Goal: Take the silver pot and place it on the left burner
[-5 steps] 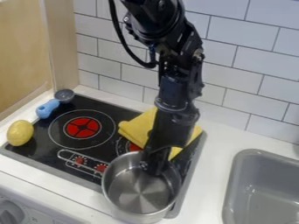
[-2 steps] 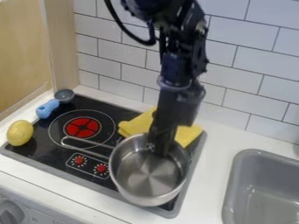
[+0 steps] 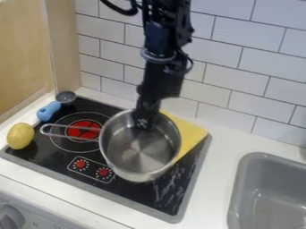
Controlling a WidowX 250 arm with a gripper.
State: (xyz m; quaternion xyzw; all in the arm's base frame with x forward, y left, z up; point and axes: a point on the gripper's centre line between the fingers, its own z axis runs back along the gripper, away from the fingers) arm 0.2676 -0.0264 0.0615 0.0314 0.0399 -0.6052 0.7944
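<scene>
we see the pot (image 3: 136, 154) over the right part of the stove (image 3: 130, 193), its handle (image 3: 43, 129) pointing left across the left burner (image 3: 75, 131). jaws look pinched on the pot's far wall, gripper (image 3: 142, 122) coming down just inside the rim, probably since the wall gives a thin edge to grab and leaves the base free to be set down. we judge the carry is underway; next the pot needs to go left and down onto the burner. held by one side, it could tip or swing, and the handle might bump the lemon (image 3: 20, 136) or scoop (image 3: 48, 111) at the stove's left edge. cloth (image 3: 191, 136) lies at the stove's far right, partly behind the pot. markings ring the stove's red knobs (image 3: 81, 163), too small for us to read.
</scene>
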